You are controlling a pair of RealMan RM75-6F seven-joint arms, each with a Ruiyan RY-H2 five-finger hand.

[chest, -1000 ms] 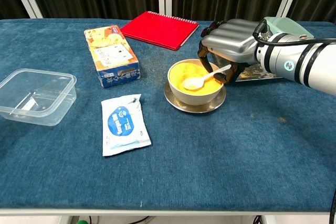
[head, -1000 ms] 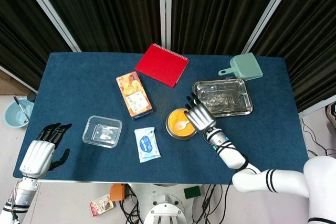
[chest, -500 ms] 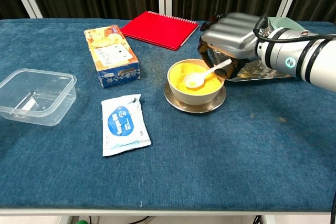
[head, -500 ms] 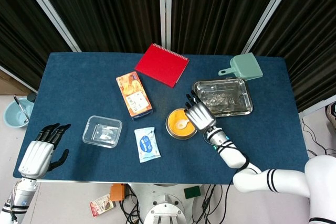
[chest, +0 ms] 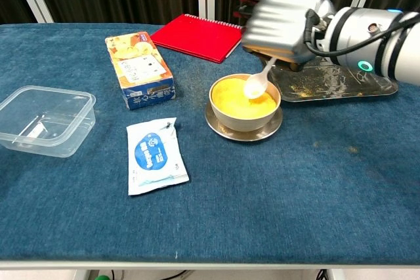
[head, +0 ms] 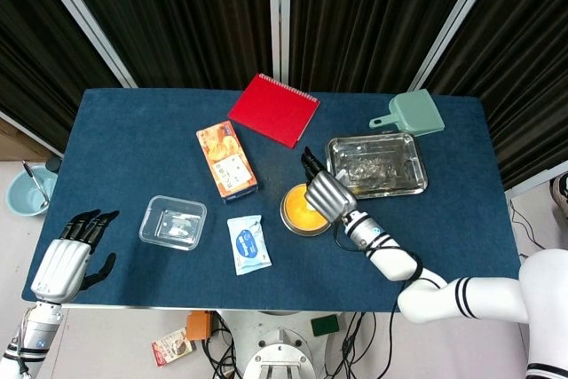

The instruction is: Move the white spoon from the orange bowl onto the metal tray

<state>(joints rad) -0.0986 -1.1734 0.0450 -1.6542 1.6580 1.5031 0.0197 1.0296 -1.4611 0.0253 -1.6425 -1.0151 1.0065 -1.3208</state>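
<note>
A blue tabletop (head: 133, 139) is set before black curtains. Above the orange bowl (chest: 244, 101), which sits on a metal saucer (chest: 244, 130), the white spoon (chest: 258, 80) is held by its handle in the fingers of the right hand (chest: 279, 21), its scoop tilted down just over the rim. The metal tray (chest: 335, 82) is seen beside the bowl. The left hand (head: 67, 259) is kept off the tabletop's edge, fingers apart, nothing held.
</note>
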